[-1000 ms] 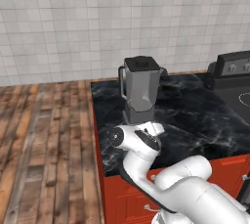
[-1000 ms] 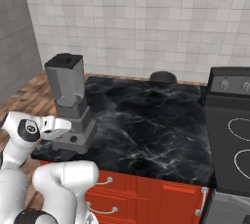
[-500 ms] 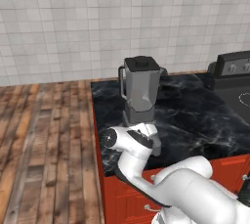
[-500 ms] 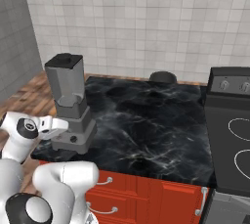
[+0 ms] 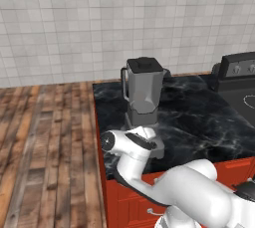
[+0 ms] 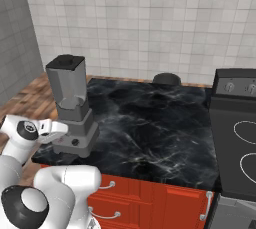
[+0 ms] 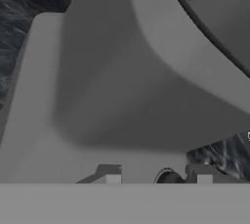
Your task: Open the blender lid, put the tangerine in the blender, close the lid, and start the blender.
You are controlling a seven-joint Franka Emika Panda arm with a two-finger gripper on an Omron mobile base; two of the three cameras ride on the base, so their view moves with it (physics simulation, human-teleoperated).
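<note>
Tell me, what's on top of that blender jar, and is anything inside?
A dark lid sits on the blender jar. The grey walls hide the inside, so I can't tell whether any fruit is in there.

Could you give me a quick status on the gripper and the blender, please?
Gripper low at the blender base, jaws open. Blender lid on the jar. Nothing in the way.

I can read no text, label, brand, number or sign on any surface in these three views.
</note>
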